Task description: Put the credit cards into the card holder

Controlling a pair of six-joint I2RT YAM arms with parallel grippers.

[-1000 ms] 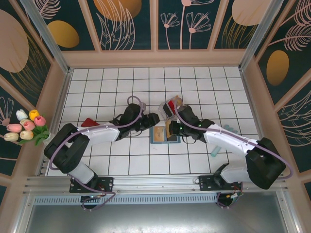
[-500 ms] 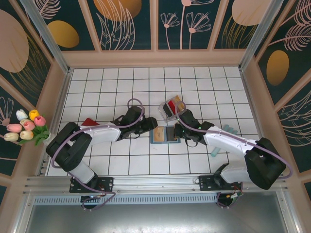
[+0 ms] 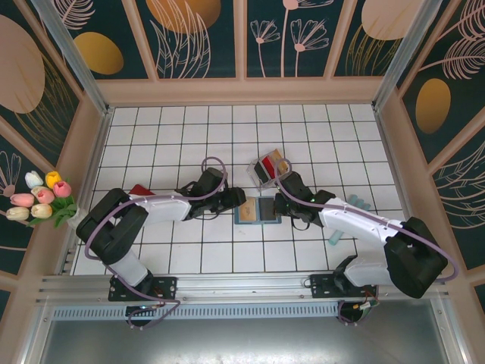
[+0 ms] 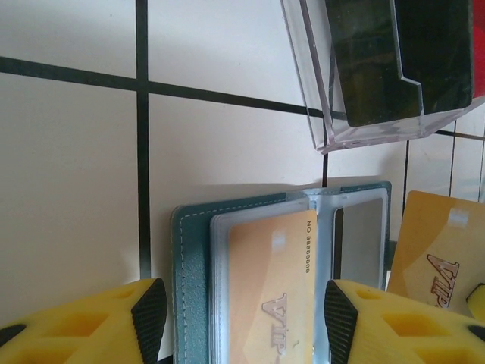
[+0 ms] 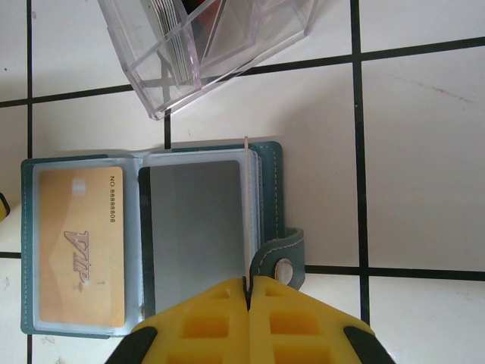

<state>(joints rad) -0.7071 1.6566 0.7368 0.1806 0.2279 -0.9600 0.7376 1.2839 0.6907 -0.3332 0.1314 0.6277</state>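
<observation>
Holder: open on counter.
Left gripper: released, straddling holder's left half.
Right gripper: clenched on tan card, edge-on over holder.
Slotted card: in holder's left pocket.

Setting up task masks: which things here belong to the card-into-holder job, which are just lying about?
Job: card holder, tan card in its slot, second tan card pinched in the right gripper, black cards in the clear rack, red piece by left arm, maybe a card.
Lying about: tulips, small pale item beside the right arm.
</observation>
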